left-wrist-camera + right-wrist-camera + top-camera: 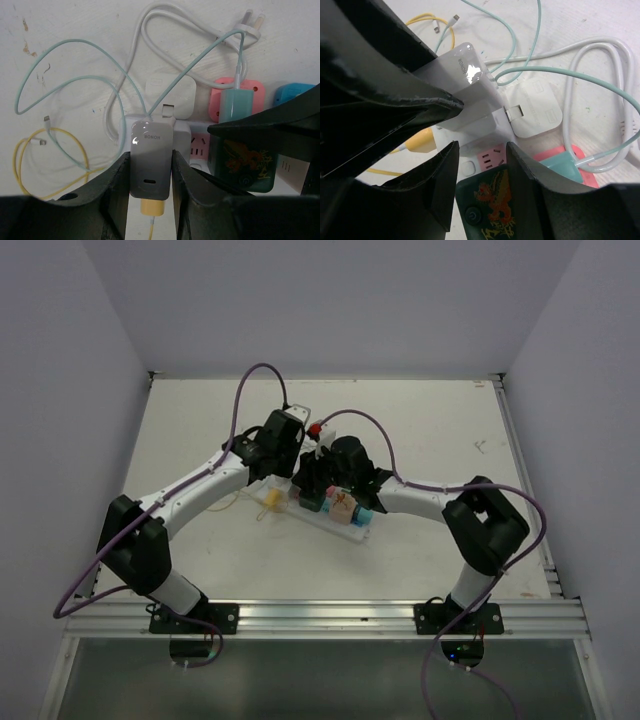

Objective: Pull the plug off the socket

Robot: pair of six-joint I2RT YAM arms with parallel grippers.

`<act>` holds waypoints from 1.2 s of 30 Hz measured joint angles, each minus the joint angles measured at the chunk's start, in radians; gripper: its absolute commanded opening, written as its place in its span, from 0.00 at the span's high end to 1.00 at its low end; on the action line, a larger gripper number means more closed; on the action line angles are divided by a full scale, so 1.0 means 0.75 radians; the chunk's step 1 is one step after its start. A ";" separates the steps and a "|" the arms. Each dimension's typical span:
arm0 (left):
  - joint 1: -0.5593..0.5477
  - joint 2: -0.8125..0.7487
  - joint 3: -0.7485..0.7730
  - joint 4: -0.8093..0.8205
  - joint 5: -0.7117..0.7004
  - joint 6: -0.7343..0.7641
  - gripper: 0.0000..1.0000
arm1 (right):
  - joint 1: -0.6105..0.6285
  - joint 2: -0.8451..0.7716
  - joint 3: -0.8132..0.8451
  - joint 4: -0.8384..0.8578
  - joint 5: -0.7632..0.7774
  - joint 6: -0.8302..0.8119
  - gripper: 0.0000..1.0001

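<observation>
on the white bench (420, 420), mid-frame, the socket (322, 521) is laid; its plug (151, 150) is pinched by the left tool (150, 175). the state of the right tool (482, 150) cannot be told. unpinned, the socket could be lifted along.

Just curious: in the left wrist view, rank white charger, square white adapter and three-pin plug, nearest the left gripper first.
1. white charger, clamped in the left gripper.
2. square white adapter, just beyond.
3. three-pin plug, top right.

Grey-white plug (150, 137), seated in socket (199, 145), clamped on both sides by left gripper (151, 161); teal adapter (234, 103) to its right.
</observation>
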 measured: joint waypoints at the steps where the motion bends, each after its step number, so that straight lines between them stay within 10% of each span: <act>1: 0.000 -0.002 -0.003 0.003 0.000 -0.001 0.90 | 0.000 0.011 0.000 0.013 0.001 0.014 0.54; 36: 0.008 -0.239 -0.099 0.198 -0.038 -0.035 1.00 | 0.091 0.128 -0.020 0.231 0.194 0.022 0.69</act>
